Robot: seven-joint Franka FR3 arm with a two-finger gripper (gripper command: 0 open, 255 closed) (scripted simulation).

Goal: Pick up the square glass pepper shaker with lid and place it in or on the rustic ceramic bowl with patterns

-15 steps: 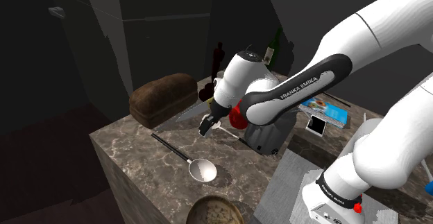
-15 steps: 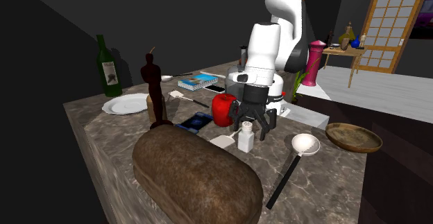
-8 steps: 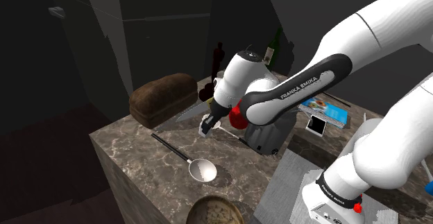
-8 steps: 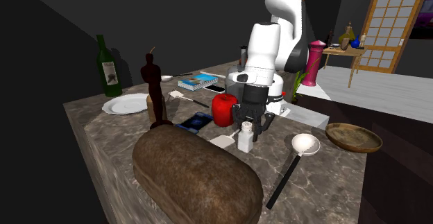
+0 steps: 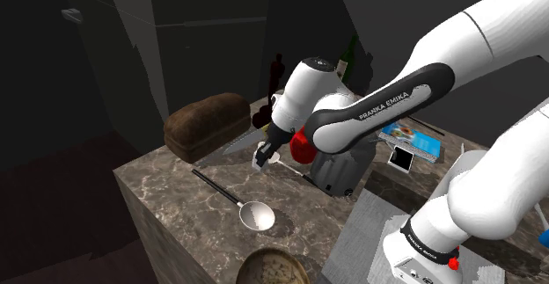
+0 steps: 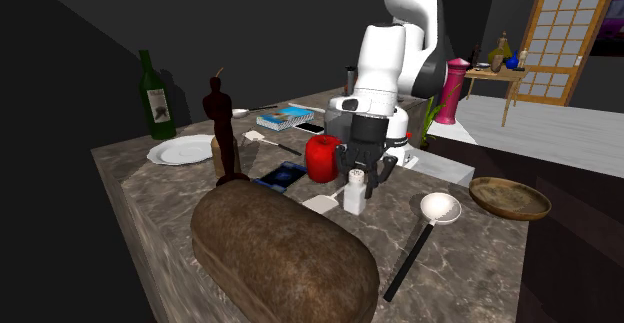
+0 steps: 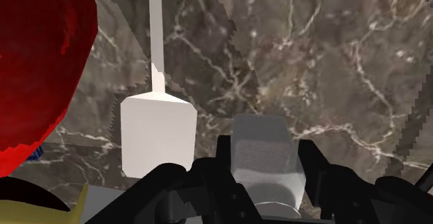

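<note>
Item: pepper shaker (image 6: 354, 197), pale body with a lid, standing just to the second exterior view's right of the red apple (image 6: 322, 158). Change noted: the end effector (image 6: 360, 182), a second ago spread wide around the shaker, has drawn its two fingers in until they clasp the shaker's sides, as the wrist view confirms; the arm has also come up slightly, and the shaker appears to have risen a touch with it, though whether it has left the table (image 6: 470, 261) cannot be told for certain. Meaning, as a judgement: the grasp looks made and the lift is starting; the carry and the setting-down remain. Destination: brown bowl (image 6: 510, 198), well apart from the red apple at the table's far corner, beyond a ladle (image 6: 439, 208). Also on the dark veined stone table: a white spatula (image 7: 156, 129) touching or nearly touching the red apple's foot, a large brown loaf (image 6: 285, 251) in front of the apple, a dark figurine (image 6: 222, 131), a white plate (image 6: 185, 150) and a green bottle (image 6: 154, 99) to the view's left of it. Room: dim dark walls; a paned door (image 6: 560, 41) far behind.
</note>
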